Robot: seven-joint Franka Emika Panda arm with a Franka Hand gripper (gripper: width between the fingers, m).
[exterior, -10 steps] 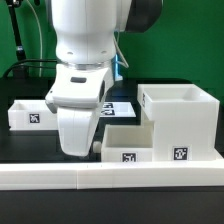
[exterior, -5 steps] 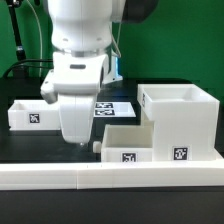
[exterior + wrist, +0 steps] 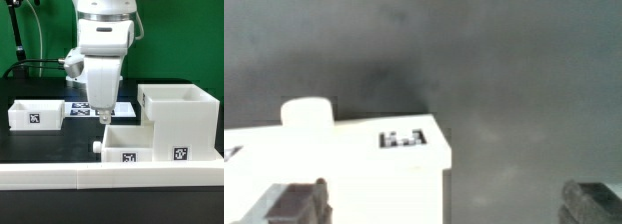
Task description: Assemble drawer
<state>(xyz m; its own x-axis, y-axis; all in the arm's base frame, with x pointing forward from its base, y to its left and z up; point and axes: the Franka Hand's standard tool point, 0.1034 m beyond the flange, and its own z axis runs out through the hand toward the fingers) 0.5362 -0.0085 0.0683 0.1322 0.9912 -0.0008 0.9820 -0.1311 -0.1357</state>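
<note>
The gripper (image 3: 103,116) is held wide open and empty above the near knobbed tray (image 3: 127,143). The tray is pulled out of the casing (image 3: 180,122) at the exterior view's right, presumably so its inside can be reached.

Exterior view bright, evenly lit and sharp, whites close to glare, wrist view dim, grainy, soft-focused, darker at edges

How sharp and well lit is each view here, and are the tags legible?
Exterior view: sharp, evenly lit, the casing and the casing tag crisp. Wrist view: soft all over, the tray fuzzy-edged, the tray tag smeared, the knob washed out, the fingertips dark blurs.
</note>
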